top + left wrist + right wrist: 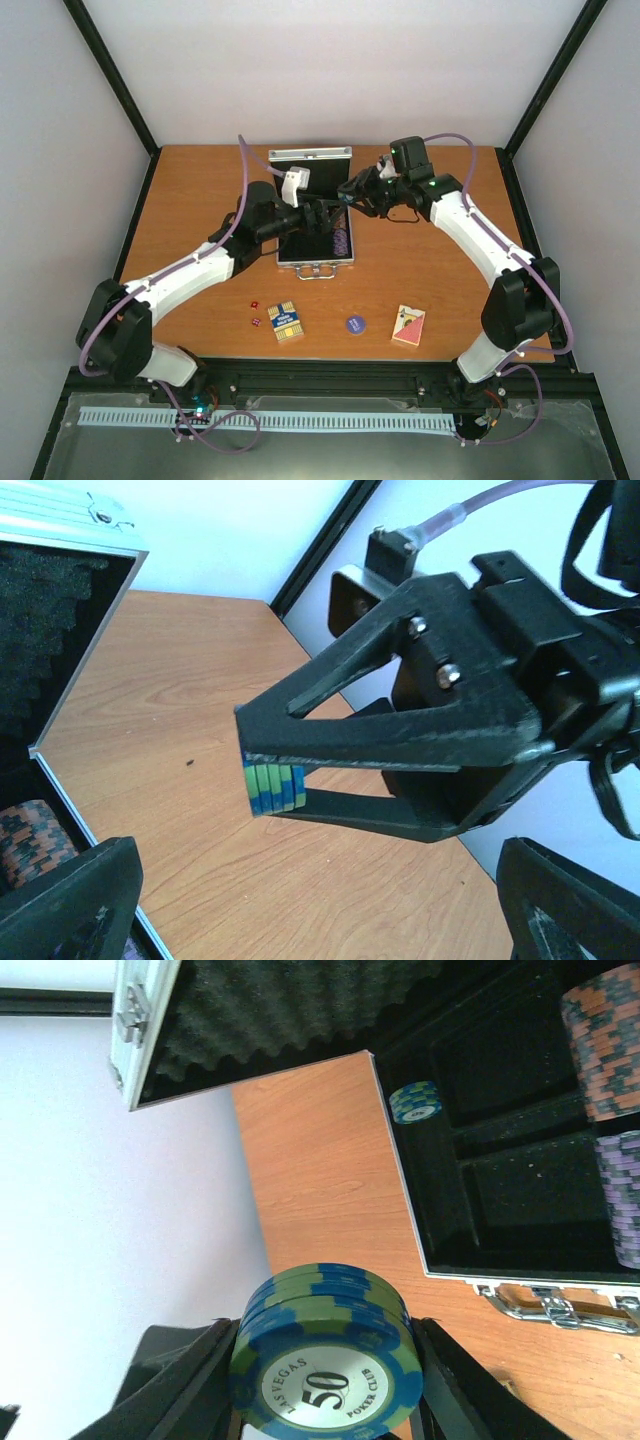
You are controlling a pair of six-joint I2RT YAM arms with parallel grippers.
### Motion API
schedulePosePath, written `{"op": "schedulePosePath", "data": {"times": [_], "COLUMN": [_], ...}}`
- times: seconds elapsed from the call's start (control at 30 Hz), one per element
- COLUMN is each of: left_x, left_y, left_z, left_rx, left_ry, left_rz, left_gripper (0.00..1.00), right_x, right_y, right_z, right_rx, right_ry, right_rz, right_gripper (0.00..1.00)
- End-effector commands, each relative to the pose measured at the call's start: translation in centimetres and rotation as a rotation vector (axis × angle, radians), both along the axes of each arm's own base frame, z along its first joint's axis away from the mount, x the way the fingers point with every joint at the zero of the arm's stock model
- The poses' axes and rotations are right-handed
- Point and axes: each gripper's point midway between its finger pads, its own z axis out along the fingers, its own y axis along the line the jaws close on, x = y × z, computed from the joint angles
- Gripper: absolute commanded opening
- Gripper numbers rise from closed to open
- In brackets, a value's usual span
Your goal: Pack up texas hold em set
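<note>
The right gripper [265, 780] is squeezed tight on a stack of blue-green chips [325, 1355]. Its fingers press on the round edges of all the chips at once, likely so none slips out. It holds them in the air just beside the open case [310, 258], probably to put them by the small blue-green pile [415, 1102] inside. Orange chips [605, 1045] and purple chips [622, 1200] lie in rows in the case. The left gripper [320, 910] hangs by the case with its fingers wide apart, holding nothing. The blue-yellow deck [285, 322], red deck [408, 325], red dice [256, 321] and blue disc [354, 323] lie on the table [200, 190], not yet packed.
</note>
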Motion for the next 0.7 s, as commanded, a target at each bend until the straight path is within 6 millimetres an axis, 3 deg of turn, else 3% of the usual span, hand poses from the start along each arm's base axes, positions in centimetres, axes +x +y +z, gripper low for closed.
{"op": "schedulePosePath", "data": {"times": [0.0, 0.47, 0.67], "left_x": [0.5, 2.2, 3.9], "left_y": [-0.8, -2.0, -2.0], "left_z": [1.1, 1.4, 1.7], "left_rx": [-0.060, -0.090, -0.110], "left_ry": [-0.036, -0.047, -0.052], "left_rz": [0.002, 0.028, 0.092], "left_gripper": [1.00, 1.00, 0.99], "right_x": [0.6, 0.6, 0.2], "right_y": [0.4, 0.9, 1.2], "right_z": [2.7, 3.4, 3.5], "right_rx": [0.061, 0.079, 0.085], "right_ry": [-0.037, -0.030, -0.027], "right_rz": [0.001, 0.009, 0.015], "right_gripper": [0.03, 0.03, 0.03]}}
